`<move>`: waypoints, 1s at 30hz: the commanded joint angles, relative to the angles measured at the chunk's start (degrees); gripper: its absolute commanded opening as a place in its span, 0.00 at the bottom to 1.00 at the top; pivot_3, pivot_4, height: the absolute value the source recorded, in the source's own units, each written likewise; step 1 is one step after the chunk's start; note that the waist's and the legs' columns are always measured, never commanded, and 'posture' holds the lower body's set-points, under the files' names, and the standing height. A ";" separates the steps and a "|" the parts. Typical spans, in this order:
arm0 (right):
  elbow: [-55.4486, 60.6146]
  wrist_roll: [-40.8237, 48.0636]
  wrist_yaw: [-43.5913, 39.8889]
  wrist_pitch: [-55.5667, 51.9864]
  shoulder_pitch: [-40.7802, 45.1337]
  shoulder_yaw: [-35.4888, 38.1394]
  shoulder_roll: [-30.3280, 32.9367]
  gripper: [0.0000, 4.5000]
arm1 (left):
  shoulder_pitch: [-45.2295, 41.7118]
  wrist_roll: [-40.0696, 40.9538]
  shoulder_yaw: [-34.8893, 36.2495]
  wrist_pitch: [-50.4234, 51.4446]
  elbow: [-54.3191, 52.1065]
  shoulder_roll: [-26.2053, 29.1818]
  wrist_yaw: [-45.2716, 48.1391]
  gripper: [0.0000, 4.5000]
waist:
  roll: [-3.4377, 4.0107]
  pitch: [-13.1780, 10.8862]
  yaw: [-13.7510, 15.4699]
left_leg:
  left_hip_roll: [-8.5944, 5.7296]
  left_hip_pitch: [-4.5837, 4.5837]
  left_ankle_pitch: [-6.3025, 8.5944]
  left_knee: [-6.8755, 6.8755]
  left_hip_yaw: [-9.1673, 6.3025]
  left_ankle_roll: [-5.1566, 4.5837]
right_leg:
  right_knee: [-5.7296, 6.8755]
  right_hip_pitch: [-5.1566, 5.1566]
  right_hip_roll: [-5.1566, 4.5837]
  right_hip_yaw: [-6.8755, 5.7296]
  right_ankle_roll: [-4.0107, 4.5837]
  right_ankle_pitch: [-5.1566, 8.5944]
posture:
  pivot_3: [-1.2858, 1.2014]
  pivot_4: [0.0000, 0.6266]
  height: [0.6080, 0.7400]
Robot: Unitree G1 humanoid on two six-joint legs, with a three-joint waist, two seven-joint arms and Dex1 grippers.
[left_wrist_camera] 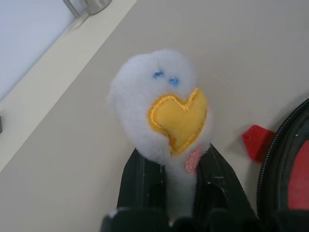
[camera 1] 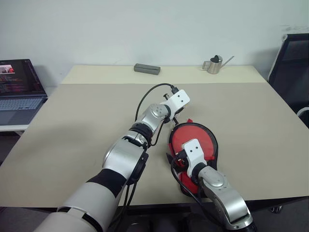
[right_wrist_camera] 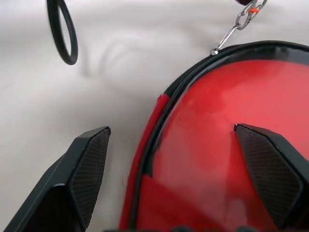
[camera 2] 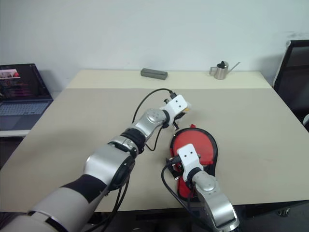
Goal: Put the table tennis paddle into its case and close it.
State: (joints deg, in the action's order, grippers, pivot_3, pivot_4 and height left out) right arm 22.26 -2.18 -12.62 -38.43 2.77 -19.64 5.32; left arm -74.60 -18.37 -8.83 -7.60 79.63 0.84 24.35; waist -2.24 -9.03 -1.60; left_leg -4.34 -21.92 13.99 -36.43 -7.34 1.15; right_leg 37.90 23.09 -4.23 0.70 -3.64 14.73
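Observation:
The case (camera 1: 203,137) lies flat on the table near the front edge, a round red face ringed by black trim. A short metal chain (right_wrist_camera: 236,26) runs from its zipper edge to a white plush charm with a yellow patch (left_wrist_camera: 164,111). My left gripper (left_wrist_camera: 178,169) is shut on that charm just beyond the far end of the case. My right gripper (right_wrist_camera: 171,140) hovers open over the near left edge of the case, one finger above the red face and the other above bare table. The paddle is hidden; I cannot tell it apart from the red case.
On the beige table (camera 1: 87,111), a grey rectangular box (camera 1: 147,68) and a small metal watering can (camera 1: 215,64) stand at the far edge. A laptop (camera 1: 19,89) sits on a side desk at left. A black chair (camera 1: 292,67) stands at right.

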 commanded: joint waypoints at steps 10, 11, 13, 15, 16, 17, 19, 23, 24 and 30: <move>-6.73 0.38 0.04 -3.04 -0.88 0.39 0.42 1.00 | -0.34 -0.44 0.59 0.32 -0.93 -0.64 5.67 0.06 | 0.01 0.01 -0.07 | 0.01 0.07 -0.01 -0.01 -0.02 0.01 | 0.07 -0.05 0.00 -0.04 -0.01 0.00 | 0.52 0.24 1.00; -6.91 0.39 0.03 -2.95 -0.74 0.42 0.39 1.00 | -0.24 -0.32 0.73 0.49 -0.92 -0.58 6.01 0.13 | 0.01 0.01 -0.07 | 0.01 0.09 -0.01 -0.01 -0.03 0.01 | 0.07 -0.08 0.00 -0.04 -0.01 -0.01 | 0.52 0.24 1.00; -7.12 0.40 0.02 -2.80 -0.53 0.46 0.35 1.00 | -0.06 -0.37 0.71 0.65 -0.94 -0.44 6.35 0.28 | 0.01 0.01 -0.07 | 0.01 0.14 -0.01 -0.03 -0.05 0.01 | 0.06 -0.16 0.00 -0.07 -0.02 -0.01 | 0.52 0.24 1.00; -7.25 0.40 0.01 -2.68 -0.40 0.48 0.35 1.00 | 0.13 -0.87 0.28 0.53 -0.96 -0.23 6.02 0.45 | 0.01 0.01 -0.08 | 0.01 0.23 -0.01 -0.03 -0.08 0.01 | 0.03 -0.30 0.00 -0.10 -0.03 -0.01 | 0.52 0.24 1.00; -7.32 0.40 -0.01 -2.63 -0.32 0.50 0.36 1.00 | 0.24 -1.06 0.14 0.46 -0.96 -0.14 5.87 0.53 | 0.01 0.00 -0.07 | 0.02 0.31 -0.01 -0.04 -0.10 0.01 | 0.01 -0.41 0.00 -0.13 -0.04 -0.02 | 0.52 0.24 1.00; -7.36 0.38 -0.01 -2.59 -0.26 0.48 0.37 1.00 | 0.35 -1.38 -0.11 0.25 -0.97 -0.04 5.67 0.62 | 0.01 0.00 -0.08 | 0.02 0.39 0.00 -0.04 -0.11 0.01 | -0.02 -0.51 0.00 -0.15 -0.04 -0.01 | 0.52 0.24 1.00; -7.56 0.36 -0.06 -2.48 -0.06 0.51 0.42 1.00 | 0.63 -1.52 -0.07 0.24 -0.98 0.10 5.96 0.78 | 0.01 0.00 -0.07 | 0.03 0.63 0.01 -0.01 -0.18 0.00 | -0.13 -0.83 0.00 -0.22 -0.05 -0.01 | 0.52 0.24 1.00; -8.04 0.35 -0.12 -2.28 0.58 0.58 0.42 1.00 | 1.31 -1.03 0.63 0.38 -1.03 0.39 6.79 0.93 | 0.01 0.00 -0.09 | 0.04 0.77 0.01 0.00 -0.17 0.01 | -0.15 -0.95 0.00 -0.20 -0.06 0.00 | 0.52 0.24 1.00; -8.15 0.35 -0.13 -2.24 0.75 0.58 0.39 1.00 | 1.47 -0.80 0.87 0.38 -1.06 0.47 6.90 0.93 | 0.01 0.00 -0.09 | 0.04 0.80 0.01 0.00 -0.17 0.01 | -0.15 -0.97 0.00 -0.20 -0.06 0.00 | 0.52 0.24 1.00; -9.28 0.39 -0.38 -1.75 2.11 0.73 0.38 1.00 | 2.13 1.03 2.92 0.68 -1.26 0.74 8.06 0.93 | 0.01 0.00 -0.12 | 0.04 0.86 0.00 0.00 -0.16 0.01 | -0.15 -1.01 0.00 -0.18 -0.06 0.00 | 0.52 0.24 1.00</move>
State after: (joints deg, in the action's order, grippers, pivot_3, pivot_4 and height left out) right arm 17.67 -2.16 -12.54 -38.02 6.21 -19.33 5.29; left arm -72.21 -18.47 -6.86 -6.62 79.62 1.13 32.08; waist -2.23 -9.03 -1.72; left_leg -4.30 -21.04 13.99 -36.43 -7.50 1.16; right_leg 37.76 22.05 -4.23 0.52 -3.70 14.73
